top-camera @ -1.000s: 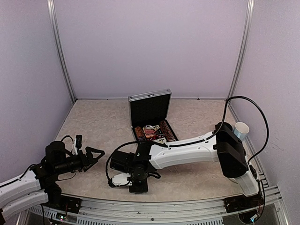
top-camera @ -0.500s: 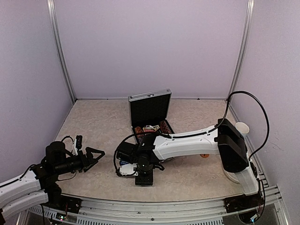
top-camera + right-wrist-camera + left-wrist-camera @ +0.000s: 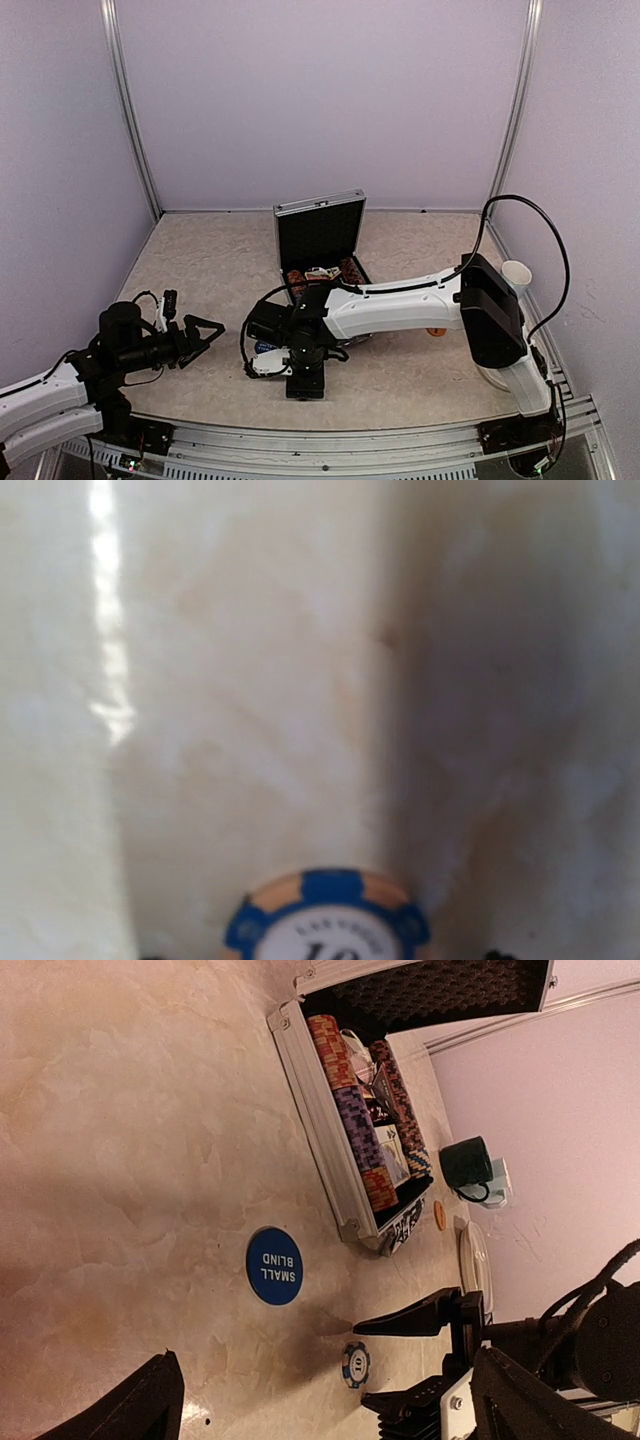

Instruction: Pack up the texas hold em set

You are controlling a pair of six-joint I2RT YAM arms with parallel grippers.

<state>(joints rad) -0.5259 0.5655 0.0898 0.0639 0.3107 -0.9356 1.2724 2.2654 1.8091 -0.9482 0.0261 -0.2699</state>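
The silver case (image 3: 318, 232) of the texas hold em set stands open at the back middle, with rows of chips (image 3: 352, 1120) inside. A blue SMALL BLIND button (image 3: 273, 1265) lies on the table in front of the case. A blue and tan "10" chip (image 3: 356, 1364) (image 3: 325, 925) lies flat near it. My right gripper (image 3: 302, 382) (image 3: 360, 1364) hangs over this chip, open, one finger on each side and neither touching it. My left gripper (image 3: 197, 334) (image 3: 335, 1422) stands wide open to the left with nothing between its fingers.
A dark mug (image 3: 465, 1163) and a pale one (image 3: 498, 1182) stand beyond the case at the right, the pale one also seen from above (image 3: 515, 274). A small orange disc (image 3: 439, 1215) and a round pale coaster (image 3: 476, 1265) lie near them. The right arm (image 3: 400, 305) spans the table's middle.
The right wrist has shifted a little right and away from the near edge, and its jaws have spread wider. The left arm has not moved.
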